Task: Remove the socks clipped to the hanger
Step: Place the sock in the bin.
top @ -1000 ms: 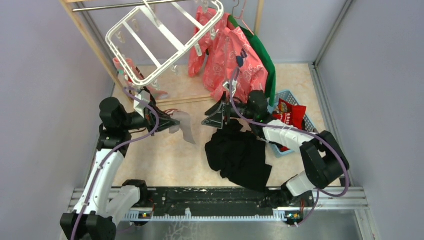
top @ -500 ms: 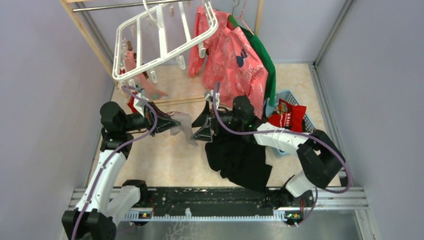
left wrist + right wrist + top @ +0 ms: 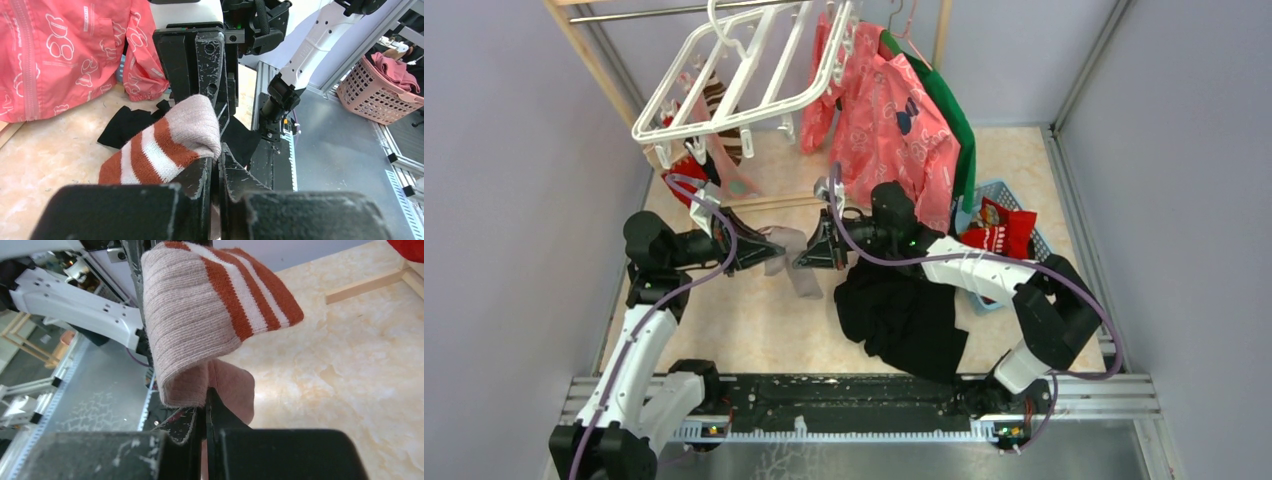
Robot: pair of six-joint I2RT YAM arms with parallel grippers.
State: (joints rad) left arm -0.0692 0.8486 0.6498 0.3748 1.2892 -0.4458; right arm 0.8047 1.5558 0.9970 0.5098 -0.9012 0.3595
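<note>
- Left gripper (image 3: 767, 252): jaws clamped on one pale pink sock (image 3: 798, 276).
- Right gripper (image 3: 808, 255): clamped on the same sock, faced toward the left gripper, just beside it.
- Sock: one, held above the floor; folded over the jaws, long axis hung downward, striped cuff on the left gripper's side.
- Hanger (image 3: 742, 72): one, white, tilted.
- Clipped socks (image 3: 690, 162): about three counted at its left end.
</note>
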